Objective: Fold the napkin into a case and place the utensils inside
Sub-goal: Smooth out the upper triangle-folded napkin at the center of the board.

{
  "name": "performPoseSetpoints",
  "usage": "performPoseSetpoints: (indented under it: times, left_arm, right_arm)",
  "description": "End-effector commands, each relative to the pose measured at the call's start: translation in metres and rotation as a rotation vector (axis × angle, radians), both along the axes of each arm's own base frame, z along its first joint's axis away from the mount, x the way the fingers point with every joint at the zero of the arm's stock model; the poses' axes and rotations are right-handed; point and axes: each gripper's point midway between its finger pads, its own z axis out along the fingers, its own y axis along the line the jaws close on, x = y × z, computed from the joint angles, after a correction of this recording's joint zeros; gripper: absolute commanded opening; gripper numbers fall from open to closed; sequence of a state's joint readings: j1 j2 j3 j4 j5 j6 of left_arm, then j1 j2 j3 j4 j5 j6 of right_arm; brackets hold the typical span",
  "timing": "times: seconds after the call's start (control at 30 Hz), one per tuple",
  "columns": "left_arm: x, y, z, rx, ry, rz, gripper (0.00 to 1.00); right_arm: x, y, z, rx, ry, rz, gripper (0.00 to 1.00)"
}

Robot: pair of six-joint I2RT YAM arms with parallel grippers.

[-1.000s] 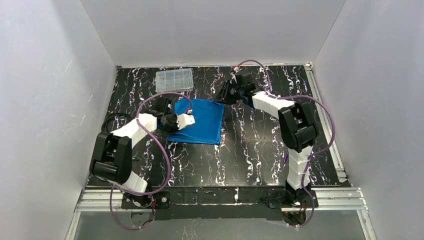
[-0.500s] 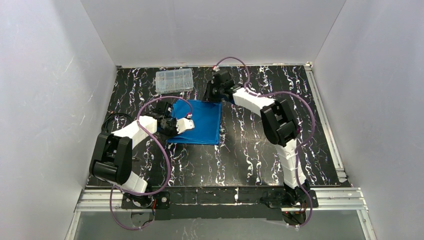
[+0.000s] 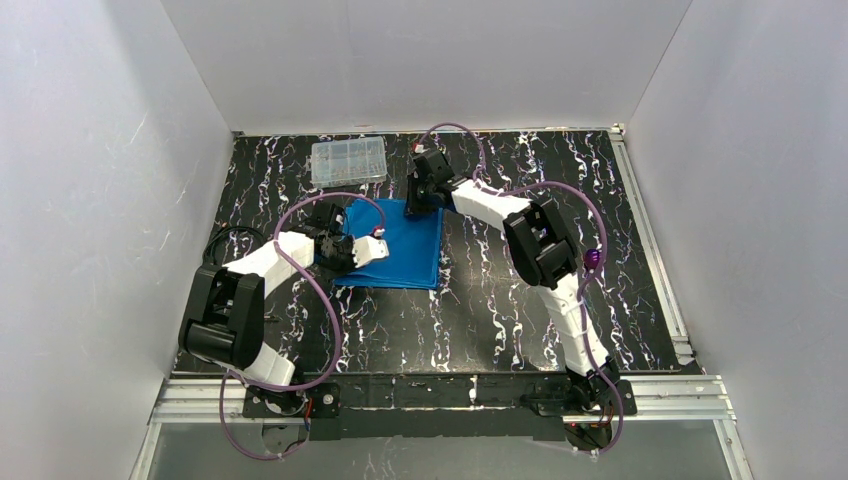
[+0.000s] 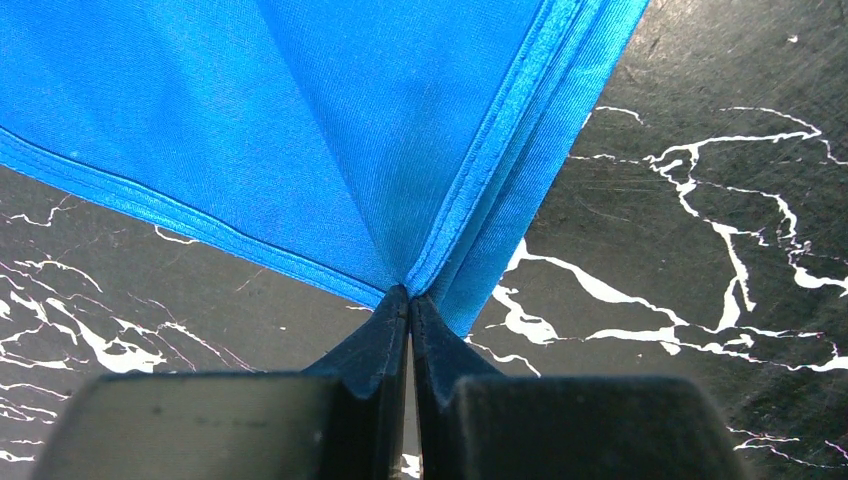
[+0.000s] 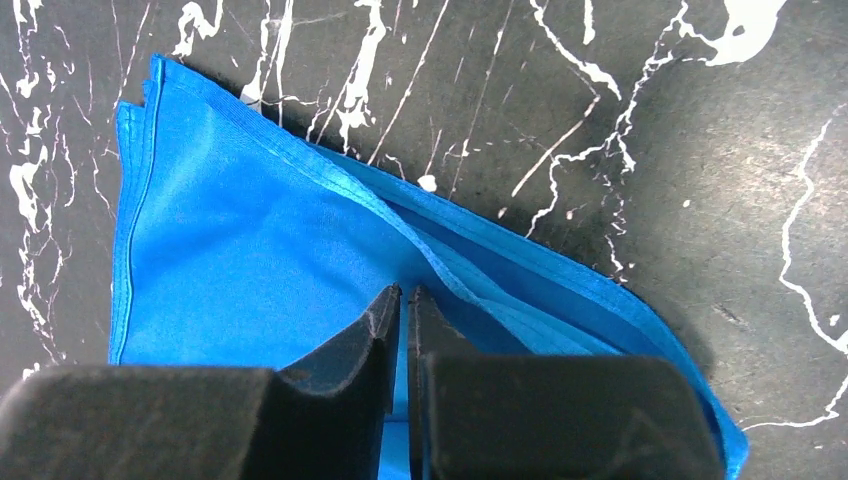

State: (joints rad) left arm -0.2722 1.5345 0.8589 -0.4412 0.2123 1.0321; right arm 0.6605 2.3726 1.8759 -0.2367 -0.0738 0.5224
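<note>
1. Cloth came first: the bright blue, slightly shiny napkin (image 3: 400,245) lay folded in stacked layers on the black, white-veined table (image 3: 500,300), left of centre in the top view.
2. The left gripper (image 4: 408,298) was clenched on the napkin's (image 4: 330,130) corner at lower centre of its wrist view, with the fingertips pressed together and the hems fanning out from them.
3. The right gripper (image 5: 402,295) sat over the napkin's (image 5: 240,260) far edge, nearly closed on a raised top layer, with only a thin slit between its fingers.
4. A clear plastic compartment box (image 3: 348,160) stood at the upper left of the table, apart from the napkin; its contents were too small to tell.
</note>
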Motion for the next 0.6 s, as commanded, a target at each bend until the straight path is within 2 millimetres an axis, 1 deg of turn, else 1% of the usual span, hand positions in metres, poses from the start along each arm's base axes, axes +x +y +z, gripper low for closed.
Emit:
performPoseSetpoints:
  times: [0.0, 0.2, 0.4, 0.5, 0.57]
  left_arm:
    - [-0.008, 0.005, -0.002, 0.025, 0.009, -0.024, 0.0]
    - [-0.014, 0.009, -0.001, 0.04, -0.001, -0.041, 0.0]
    - [-0.009, 0.008, -0.003, 0.04, -0.009, -0.032, 0.0]
    - [-0.007, 0.008, -0.009, 0.045, 0.006, -0.028, 0.0]
    - [-0.006, 0.008, -0.012, 0.049, 0.016, -0.027, 0.0]
  right_arm:
    - [0.009, -0.005, 0.002, -0.022, -0.025, -0.02, 0.16]
    - [0.008, 0.002, 0.029, 0.04, -0.056, -0.01, 0.17]
    - [0.006, 0.008, 0.047, 0.089, -0.059, 0.011, 0.17]
    - [0.003, 0.009, 0.061, 0.136, -0.063, 0.028, 0.21]
    - [0.005, 0.007, 0.077, 0.191, -0.072, 0.046, 0.26]
